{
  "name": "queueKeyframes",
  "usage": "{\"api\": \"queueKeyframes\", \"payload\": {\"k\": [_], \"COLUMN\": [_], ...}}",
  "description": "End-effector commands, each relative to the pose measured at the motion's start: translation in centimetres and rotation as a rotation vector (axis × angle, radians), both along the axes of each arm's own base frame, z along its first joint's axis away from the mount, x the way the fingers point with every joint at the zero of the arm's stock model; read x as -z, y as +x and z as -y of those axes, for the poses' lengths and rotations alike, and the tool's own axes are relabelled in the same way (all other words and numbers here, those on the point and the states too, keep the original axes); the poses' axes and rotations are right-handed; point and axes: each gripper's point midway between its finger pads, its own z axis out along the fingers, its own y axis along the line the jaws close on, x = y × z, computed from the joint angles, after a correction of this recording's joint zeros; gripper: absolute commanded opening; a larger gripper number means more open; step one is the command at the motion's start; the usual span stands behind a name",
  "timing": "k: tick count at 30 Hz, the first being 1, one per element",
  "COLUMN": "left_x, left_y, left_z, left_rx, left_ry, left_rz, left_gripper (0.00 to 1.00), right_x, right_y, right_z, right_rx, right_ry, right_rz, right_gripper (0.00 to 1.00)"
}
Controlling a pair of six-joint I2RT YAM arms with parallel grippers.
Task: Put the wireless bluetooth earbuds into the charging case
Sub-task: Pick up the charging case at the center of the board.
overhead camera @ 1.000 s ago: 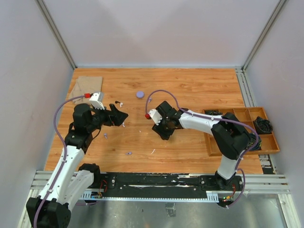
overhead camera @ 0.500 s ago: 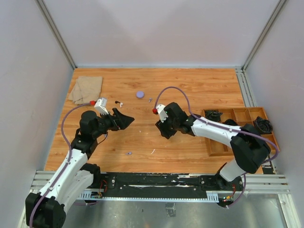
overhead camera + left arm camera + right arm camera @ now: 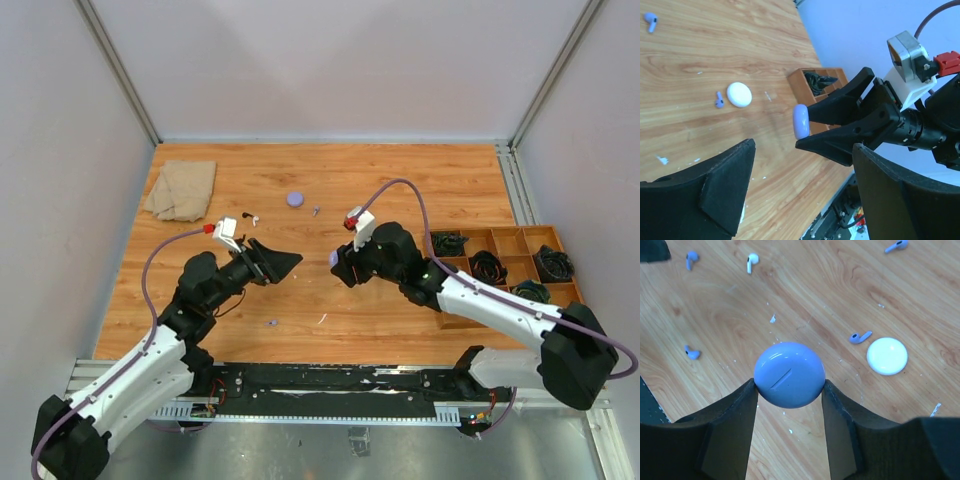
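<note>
Since a second ago, the right hand has risen from the worktop. The left hand [image 3: 283, 262] has slid toward 4 o'clock of the top view. The right arm's elbow has swung off the compartmented wooden tray [image 3: 515, 229]. The hands now point at each other above the middle of the wooden worktop [image 3: 420, 180], close but apart.

The left hand's fingers are spread wide with nothing between them. The right hand [image 3: 338, 265] is clamped on a pale purple glossy round charging case [image 3: 789, 374], pinched at its rim from both sides and held clear of the wood. The case's face bears a short slanted groove, and edge-on from the left wrist it looks like a slim lens.

The tiny stemmed earbuds lie loose on the worktop, none in a hand. In the right wrist view, one pale purple earbud [image 3: 860, 336] lies at 2 o'clock of the held case, just beside a white round case [image 3: 887, 356]. Another purple earbud [image 3: 691, 353] lies at 9 o'clock, and a white earbud [image 3: 752, 261] at 11 o'clock.
</note>
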Motion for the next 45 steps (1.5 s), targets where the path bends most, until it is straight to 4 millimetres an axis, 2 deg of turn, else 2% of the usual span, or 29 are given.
{"api": "queueKeyframes", "payload": {"k": [1, 9, 13, 20, 34, 45], "left_x": [-2.4, -3.2, -3.5, -3.1, -2.5, -0.8], "left_y": [0.5, -0.3, -0.4, -0.3, 0.8, 1.2], "left_z": [0.8, 4.3, 5.5, 7.1, 8.1, 8.7], "left_rx": [-0.041, 0.053, 0.08, 0.107, 0.092, 0.095], "left_ry": [-0.074, -0.085, -0.078, -0.062, -0.017, 0.038], "left_rz": [0.076, 0.108, 0.124, 0.119, 0.115, 0.099], "left_gripper": [0.83, 0.8, 0.74, 0.64, 0.51, 0.42], "right_x": [-3.5, -5.7, -6.4, -6.2, -6.2, -6.2], "right_y": [-0.1, -1.1, -1.4, -1.7, -1.9, -1.9], "right_z": [-0.8, -1.2, -1.5, -1.7, -2.4, -2.6], "right_rx": [0.034, 0.029, 0.019, 0.019, 0.001, -0.003], "right_ry": [0.146, 0.284, 0.32, 0.337, 0.353, 0.356], "right_rz": [0.077, 0.127, 0.138, 0.133, 0.129, 0.132], "right_gripper": [0.37, 0.35, 0.35, 0.36, 0.36, 0.38]}}
